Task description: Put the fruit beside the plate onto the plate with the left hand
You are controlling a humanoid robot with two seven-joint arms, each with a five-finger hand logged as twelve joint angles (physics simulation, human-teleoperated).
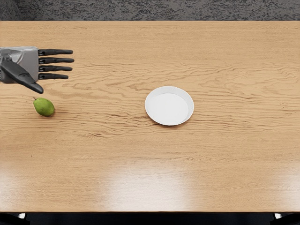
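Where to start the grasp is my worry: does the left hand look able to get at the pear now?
Probably yes: the open left hand is close to the pear with nothing between them; the plate lies well off to the right.

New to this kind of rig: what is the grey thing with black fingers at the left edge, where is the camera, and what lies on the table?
This is a simulator's render from the robot's head camera, looking down at a slant on a wooden table. The grey thing is the robot's left hand, coming in from the left edge, fingers stretched out, holding nothing. Just below it in the picture a small green pear lies on the table. Farther right, near the middle, sits a white plate with nothing on it. The right arm is out of view.
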